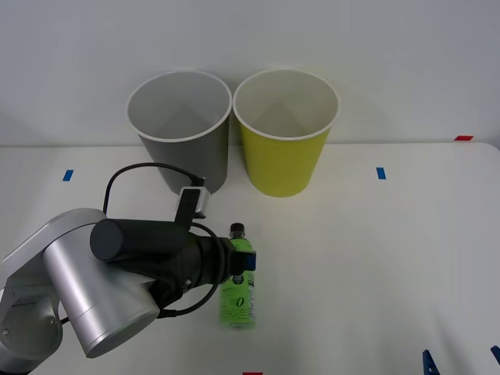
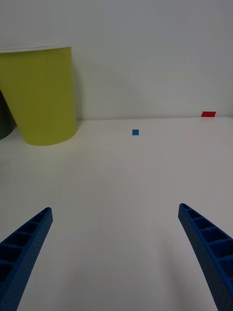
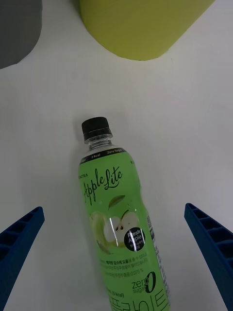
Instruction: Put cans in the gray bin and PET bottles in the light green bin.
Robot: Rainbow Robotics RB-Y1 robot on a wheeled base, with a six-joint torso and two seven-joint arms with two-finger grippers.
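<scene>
A PET bottle [image 1: 238, 287] with a bright green apple label and black cap lies on its side on the white table, cap toward the bins. My left gripper [image 1: 244, 262] hovers over it, open, and in the left wrist view the bottle [image 3: 119, 214] lies between the spread blue fingers [image 3: 19, 238], untouched. Behind it the gray bin [image 1: 178, 129] stands on the left and the light green bin [image 1: 285, 137] on the right, side by side and upright. My right gripper [image 1: 461, 356] waits open at the front right, over bare table [image 2: 114, 209]. Cans are out of view.
Blue tape marks [image 1: 68, 175] [image 1: 380, 173] and a red one [image 1: 464, 137] lie flat on the table. The wall stands just behind the bins. The light green bin [image 2: 41, 97] is far from the right gripper, with open table between.
</scene>
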